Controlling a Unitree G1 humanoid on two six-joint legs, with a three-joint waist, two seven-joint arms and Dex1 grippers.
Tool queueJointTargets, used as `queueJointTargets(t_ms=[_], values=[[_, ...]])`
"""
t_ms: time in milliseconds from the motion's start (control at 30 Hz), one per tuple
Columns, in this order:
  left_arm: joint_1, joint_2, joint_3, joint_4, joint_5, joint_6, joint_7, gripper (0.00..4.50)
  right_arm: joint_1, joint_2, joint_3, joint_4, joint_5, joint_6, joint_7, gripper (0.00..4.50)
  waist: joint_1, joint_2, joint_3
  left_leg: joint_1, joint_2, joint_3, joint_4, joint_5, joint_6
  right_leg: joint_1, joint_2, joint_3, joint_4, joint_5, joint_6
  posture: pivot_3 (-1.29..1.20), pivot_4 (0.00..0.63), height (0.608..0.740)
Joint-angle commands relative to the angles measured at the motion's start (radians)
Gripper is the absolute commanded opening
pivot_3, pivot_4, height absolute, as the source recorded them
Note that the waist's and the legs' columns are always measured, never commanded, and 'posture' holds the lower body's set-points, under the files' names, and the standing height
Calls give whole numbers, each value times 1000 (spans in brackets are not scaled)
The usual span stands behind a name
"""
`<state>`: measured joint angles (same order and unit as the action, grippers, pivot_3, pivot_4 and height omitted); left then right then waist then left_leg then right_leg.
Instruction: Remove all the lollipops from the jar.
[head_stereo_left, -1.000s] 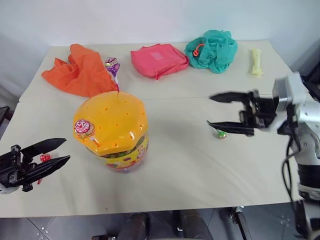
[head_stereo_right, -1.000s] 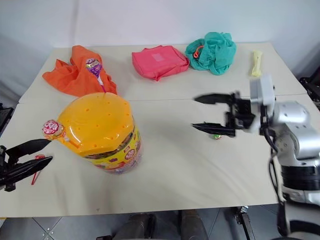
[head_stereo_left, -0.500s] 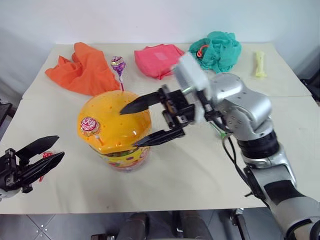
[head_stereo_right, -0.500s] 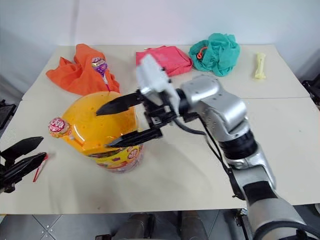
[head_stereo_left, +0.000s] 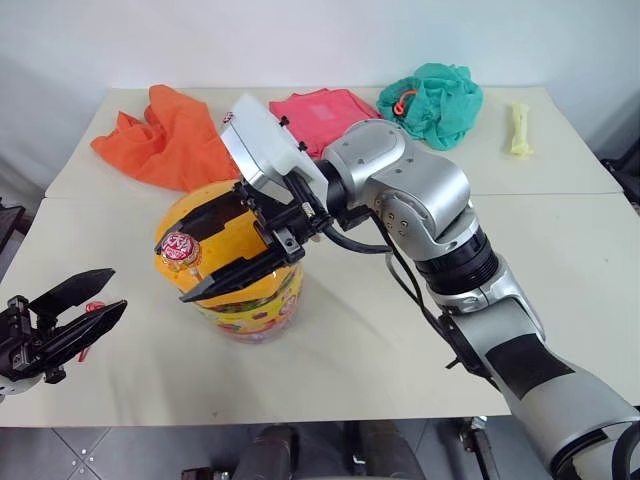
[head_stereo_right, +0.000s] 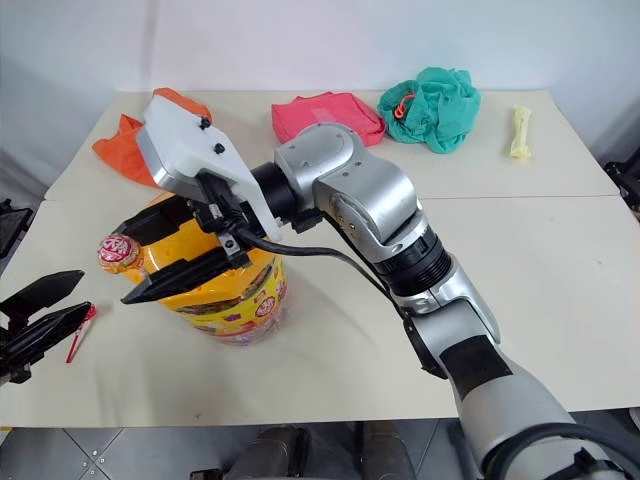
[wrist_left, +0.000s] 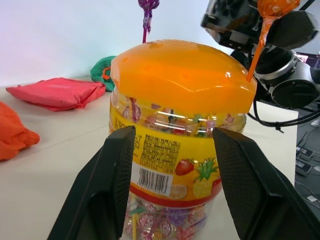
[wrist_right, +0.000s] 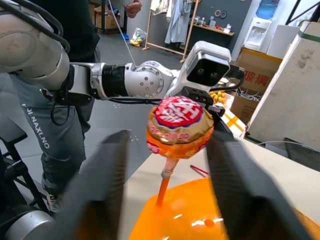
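- Orange-red wrapped lollipop on its orange stick (wrist_right: 179, 124), planted in the domed orange jar lid (head_stereo_left: 240, 245), is bracketed by the right gripper (head_stereo_left: 205, 258), fingers apart, not yet pinching
- The closing is best centred, then drawn straight up
- Left gripper (head_stereo_left: 88, 306) is held parted beside the jar

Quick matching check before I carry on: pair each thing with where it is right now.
Things:
1. orange-red lollipop
2. purple lollipop
3. red lollipop
4. teal cloth

Places:
a. lying on the table beside the left gripper
b. stuck upright in the jar's lid, between the right gripper's open jaws
c. upright at the lid's side away from the left gripper
d. far end of the table, beside the pink pouch

Pairs: 1-b, 2-c, 3-a, 4-d
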<state>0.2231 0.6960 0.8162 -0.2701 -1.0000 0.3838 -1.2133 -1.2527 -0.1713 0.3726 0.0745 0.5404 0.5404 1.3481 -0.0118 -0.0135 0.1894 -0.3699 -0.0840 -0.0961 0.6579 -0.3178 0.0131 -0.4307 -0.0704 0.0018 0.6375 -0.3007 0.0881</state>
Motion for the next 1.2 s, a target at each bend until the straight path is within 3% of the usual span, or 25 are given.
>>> queueJointTargets(t_ms=[33,100,133,233,433,533,667,867,933,1000,1200], values=[[-11,12,28,-80,-66,8,31,2605,-13,8,-14,-8,-16,-39,23,797,-3,0,0,0,0,0,0,0,0,0,0,0,0,0,0,0,150,740],[-19,15,33,-98,-86,14,49,2605,-13,12,-22,4,-23,-49,24,122,-5,0,0,0,0,0,0,0,0,0,0,0,0,0,0,0,150,740],[-23,17,35,-107,-96,16,55,2605,-11,15,-27,11,-25,-61,25,50,-8,0,0,0,0,0,0,0,0,0,0,0,0,0,0,0,150,740],[-34,26,33,-130,-119,25,75,2605,-6,44,-71,36,3,-94,15,50,-16,0,0,0,0,0,0,0,0,0,0,0,0,0,0,0,150,740],[-56,64,19,-186,-175,60,96,2605,1,69,-342,81,251,-46,5,50,-17,0,0,0,1,0,-1,0,-1,0,1,0,1,0,0,0,150,740],[-75,88,1,-212,-176,64,95,2605,-2,-70,-443,114,264,10,-20,50,-13,0,0,0,1,-1,-1,0,-1,1,1,0,0,0,0,0,150,740],[-61,105,14,-213,-159,63,76,2605,83,-349,-438,151,141,17,32,50,2,0,0,-1,0,-1,0,-2,2,1,0,0,-3,0,0,0,150,740],[-28,130,-5,-203,-108,51,3,2605,354,-800,-303,328,-252,-221,76,50,10,2,1,-1,1,2,-5,-2,2,0,1,1,-9,0,0,0,150,740],[-35,134,-17,-197,-101,50,-7,2605,427,-880,-269,398,-368,-344,37,50,10,4,3,-1,1,4,-7,-2,2,-1,1,2,-10,0,0,0,150,740],[-34,155,-30,-164,-92,70,-31,2605,476,-929,-241,516,-497,-394,-111,50,6,6,3,-1,2,7,-7,-2,2,-2,1,3,-9,0,0,0,150,740],[-42,167,-43,-136,-83,72,-64,2605,587,-925,-256,615,-540,-446,-150,50,-8,8,4,3,8,21,-5,-2,2,-1,2,3,-8,1,-2,0,150,740]])
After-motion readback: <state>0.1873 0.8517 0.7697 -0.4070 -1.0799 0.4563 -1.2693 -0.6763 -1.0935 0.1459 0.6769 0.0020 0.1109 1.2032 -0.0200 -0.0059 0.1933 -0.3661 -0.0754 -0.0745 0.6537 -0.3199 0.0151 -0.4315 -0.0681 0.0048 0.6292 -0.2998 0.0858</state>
